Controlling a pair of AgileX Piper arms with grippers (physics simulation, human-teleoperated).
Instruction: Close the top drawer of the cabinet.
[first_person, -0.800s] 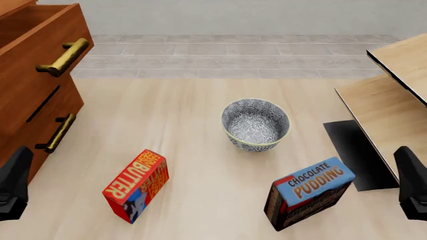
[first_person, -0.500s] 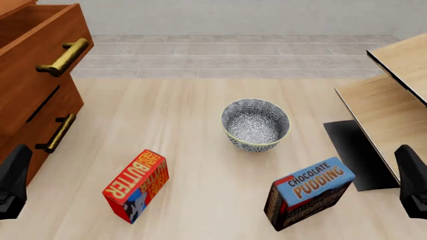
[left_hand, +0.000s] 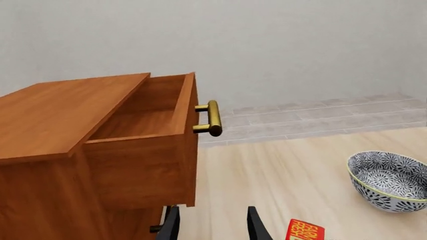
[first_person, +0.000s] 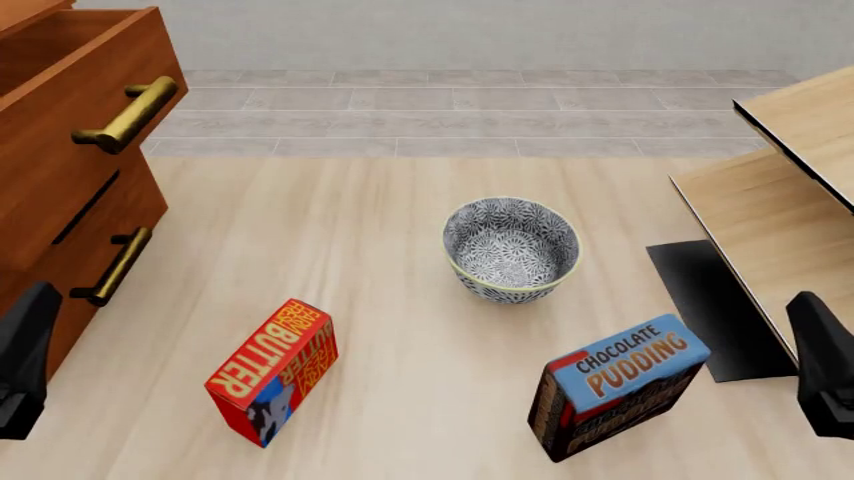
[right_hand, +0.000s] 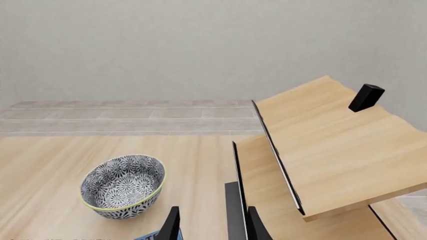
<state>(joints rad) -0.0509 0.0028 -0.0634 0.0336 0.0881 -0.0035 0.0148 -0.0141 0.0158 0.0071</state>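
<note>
The reddish-brown cabinet (first_person: 54, 210) stands at the table's left. Its top drawer (first_person: 74, 95) is pulled out, the front and brass bar handle (first_person: 127, 115) jutting toward the table's middle. In the left wrist view the top drawer (left_hand: 143, 165) shows its empty inside, with the handle (left_hand: 210, 118) on its front. My left gripper (left_hand: 213, 227) is open and empty, low beside the cabinet (left_hand: 60, 117) and apart from the drawer. It shows as a dark shape (first_person: 24, 360) at the left edge. My right gripper (right_hand: 212, 227) is open and empty at the right edge (first_person: 825, 365).
A patterned bowl (first_person: 511, 248) sits mid-table. A red butter box (first_person: 272, 371) lies front left and a chocolate pudding box (first_person: 617, 385) front right. Pale light-wood furniture with black edging (first_person: 787, 200) stands at the right. One lower drawer sits shut below the top one.
The left arm has crept slightly up and left at the frame's edge. The right arm has barely shifted. The drawer and the table objects have not moved.
</note>
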